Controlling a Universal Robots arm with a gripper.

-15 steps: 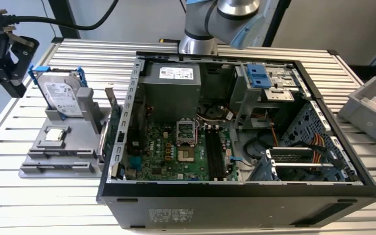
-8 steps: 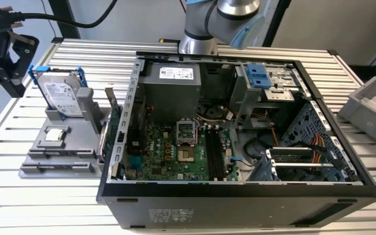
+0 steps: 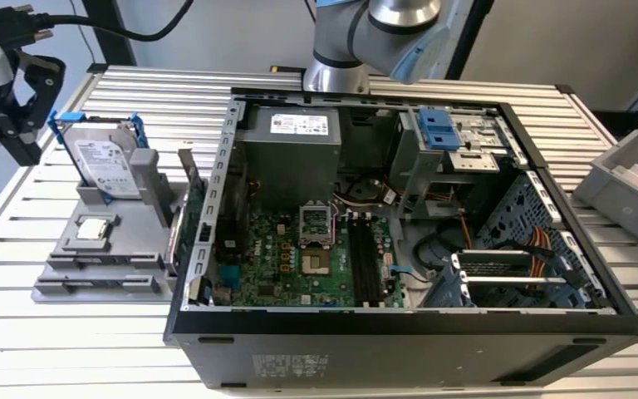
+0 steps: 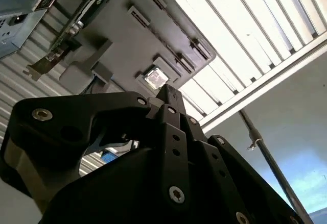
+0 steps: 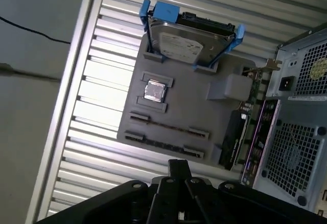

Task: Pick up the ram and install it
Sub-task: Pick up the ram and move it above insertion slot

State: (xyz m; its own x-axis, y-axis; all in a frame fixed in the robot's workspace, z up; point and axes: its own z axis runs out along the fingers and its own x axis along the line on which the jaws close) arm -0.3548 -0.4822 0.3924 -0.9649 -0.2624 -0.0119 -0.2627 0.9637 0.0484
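an open case point(image 3: 408, 337) is set in the middle of a slatted table point(image 3: 76, 349). bare slats are seen in front of it and along the exterior view's left. a grey tray point(image 3: 97, 289) is laid there, just beside the case wall and near the table's edge, with floor seen beyond that edge in the first wrist view. a bin point(image 3: 630, 179) is placed at the exterior view's right, well apart from the tray.

on the tray a drive point(image 3: 109, 162) with blue rails is stood upright at the far end. a chip point(image 3: 95, 229) is seated near the middle, and a card point(image 5: 232, 137) is stood on edge along the side next to the case. the space over the tray's near half is free.

the arm point(image 3: 347, 37) is rooted behind the case. in the first wrist view the gripper point(image 5: 179, 165) is pointed down towards the tray from well above. in the exterior view it is held at the far left, off the tray's outer side and apart from the drive. it is clenched on nothing.

the ram point(image 5: 168, 127) is taken to be the thin strip held on edge between the end clips of a long holder on the tray. it is found between the chip and the tray's near edge, well apart from the jaws and untouched. the long black slots point(image 3: 365, 258) are seen on the board inside the case.
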